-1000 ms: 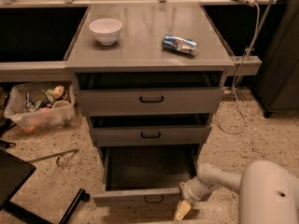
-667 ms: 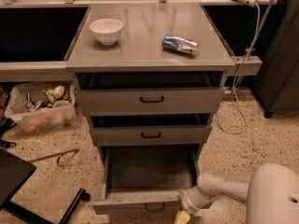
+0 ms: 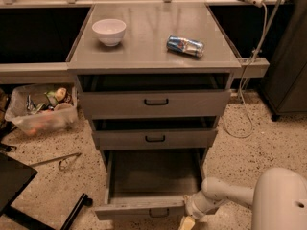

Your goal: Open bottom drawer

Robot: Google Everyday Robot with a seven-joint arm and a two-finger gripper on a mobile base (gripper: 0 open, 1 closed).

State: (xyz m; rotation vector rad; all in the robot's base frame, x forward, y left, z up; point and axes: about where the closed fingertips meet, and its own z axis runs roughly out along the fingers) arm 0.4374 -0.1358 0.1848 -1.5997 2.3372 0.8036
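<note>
The bottom drawer (image 3: 144, 208) of the grey cabinet stands pulled far out, its empty inside showing and its small black loop handle (image 3: 158, 212) at the frame's lower edge. The gripper (image 3: 188, 221) on my white arm is low at the drawer front's right end, just right of the handle, with a yellowish fingertip (image 3: 186, 223) showing. The middle drawer (image 3: 154, 139) and the top drawer (image 3: 154, 102) are each pulled out slightly.
A white bowl (image 3: 109, 31) and a lying blue can (image 3: 185, 45) rest on the cabinet top (image 3: 148, 56). A clear bin of clutter (image 3: 42, 110) sits on the floor at left. A cable (image 3: 244, 104) hangs at right. A dark object (image 3: 19, 186) lies at lower left.
The bottom drawer has slid further out toward the camera, and the gripper and arm have drawn back with its front.
</note>
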